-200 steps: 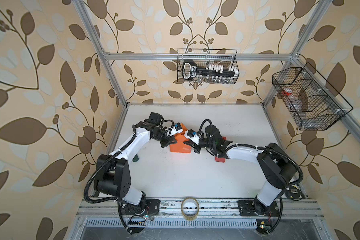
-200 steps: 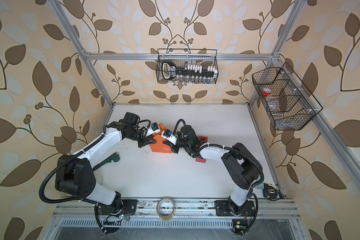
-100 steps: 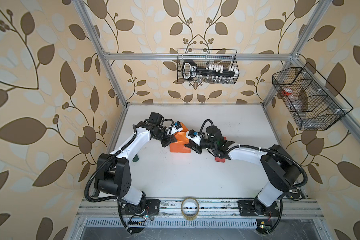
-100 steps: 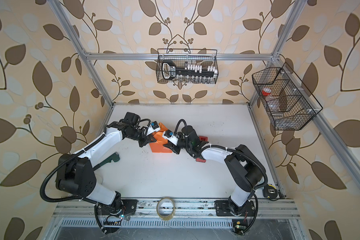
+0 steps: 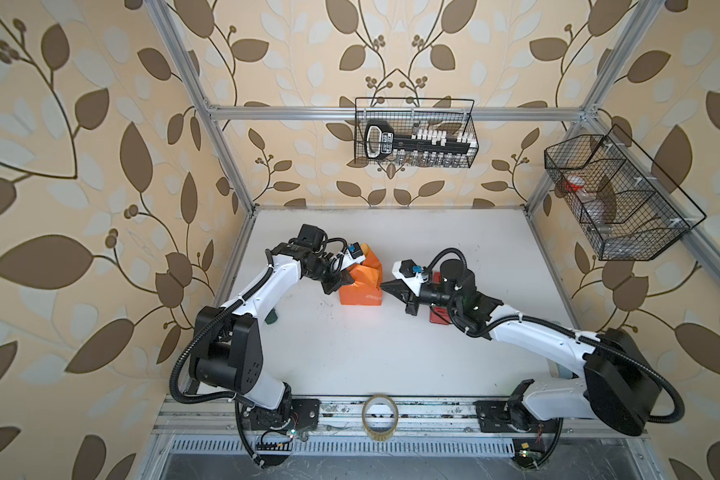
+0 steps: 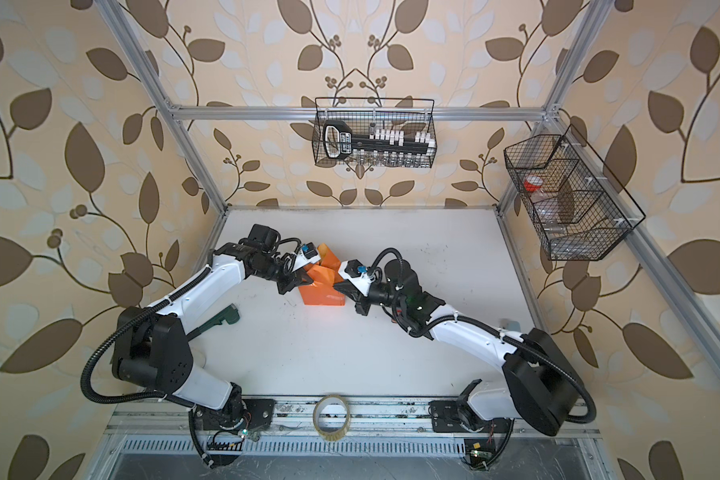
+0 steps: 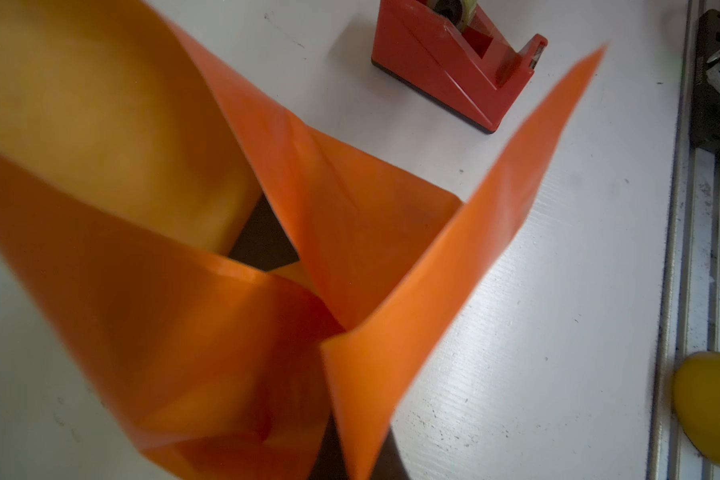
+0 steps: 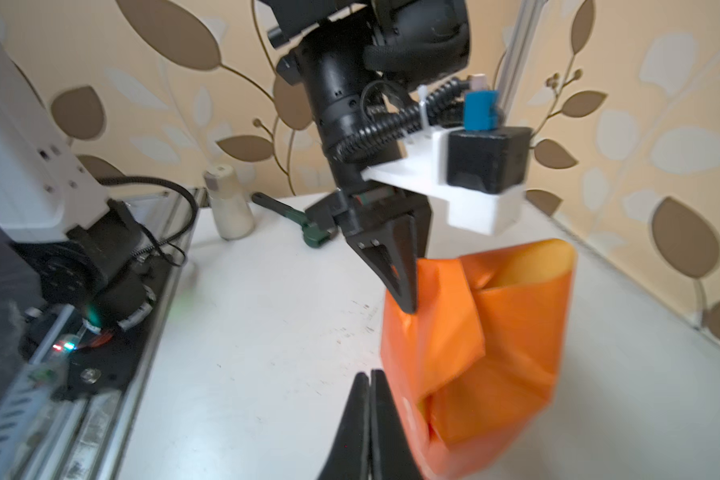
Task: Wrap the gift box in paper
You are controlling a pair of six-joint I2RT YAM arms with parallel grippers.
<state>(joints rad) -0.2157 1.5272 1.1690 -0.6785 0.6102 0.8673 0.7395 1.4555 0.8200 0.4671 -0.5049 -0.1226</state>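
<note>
My left gripper (image 8: pixel 408 305) is clenched on a fold of the paper (image 5: pixel 360 289). The paper stands crumpled around the gift box (image 7: pixel 262 232) mid-table, and only a dark sliver of box shows. My right gripper (image 5: pixel 385 286), jaws pressed together on nothing, has its tips at the paper's right side. The red tape dispenser (image 7: pixel 445 62) sits under that wrist.

The paper (image 5: pixel 360 291), bright orange outside, yellow-tan inside, sits on the worktop (image 5: pixel 350 357) as a loose bundle with flaps standing up. The gift box (image 7: pixel 262 237) shows only as a dark patch between flaps
</note>
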